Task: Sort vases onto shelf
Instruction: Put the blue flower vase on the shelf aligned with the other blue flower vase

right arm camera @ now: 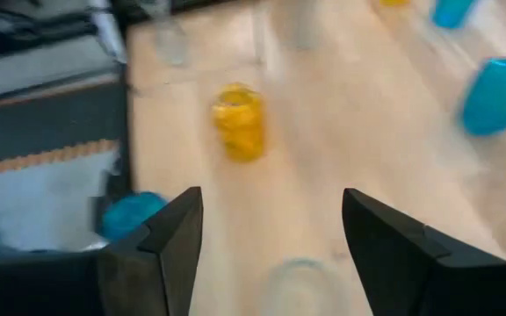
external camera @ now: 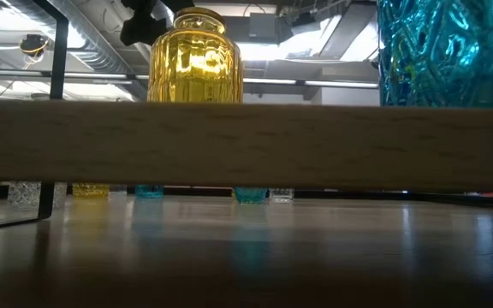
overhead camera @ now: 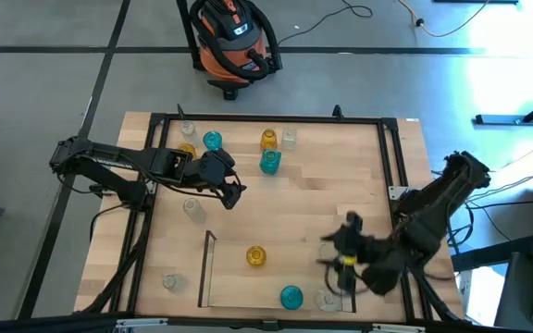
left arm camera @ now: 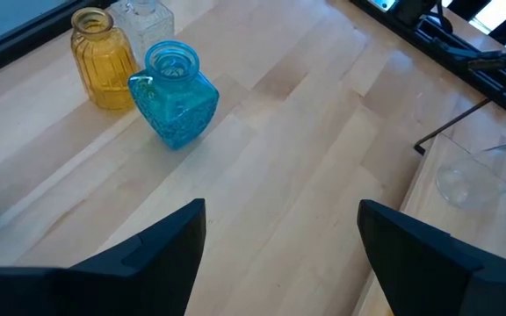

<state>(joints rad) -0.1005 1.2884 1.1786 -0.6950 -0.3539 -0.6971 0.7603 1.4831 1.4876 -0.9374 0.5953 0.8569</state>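
My left gripper (overhead camera: 237, 192) (left arm camera: 279, 215) is open and hovers over bare wood left of centre. Past it stand a teal squarish vase (left arm camera: 174, 105), an amber vase (left arm camera: 104, 61) and a clear one (left arm camera: 143, 17). My right gripper (overhead camera: 333, 268) (right arm camera: 271, 206) is open above the shelf's (overhead camera: 208, 268) right part. A clear vase (overhead camera: 327, 298) (right arm camera: 297, 281) shows low between its fingers, with no touch visible. An amber vase (overhead camera: 255, 256) (right arm camera: 240, 123) and a teal vase (overhead camera: 291, 296) (right arm camera: 130, 215) also stand upright on the shelf.
More vases stand near the far edge: clear (overhead camera: 188, 129), teal (overhead camera: 212, 141), amber (overhead camera: 186, 150), amber (overhead camera: 268, 139), clear (overhead camera: 289, 139), teal (overhead camera: 269, 162). Two clear vases (overhead camera: 192, 208) (overhead camera: 169, 280) stand at the left. The black frame (overhead camera: 387, 176) bounds the tabletop.
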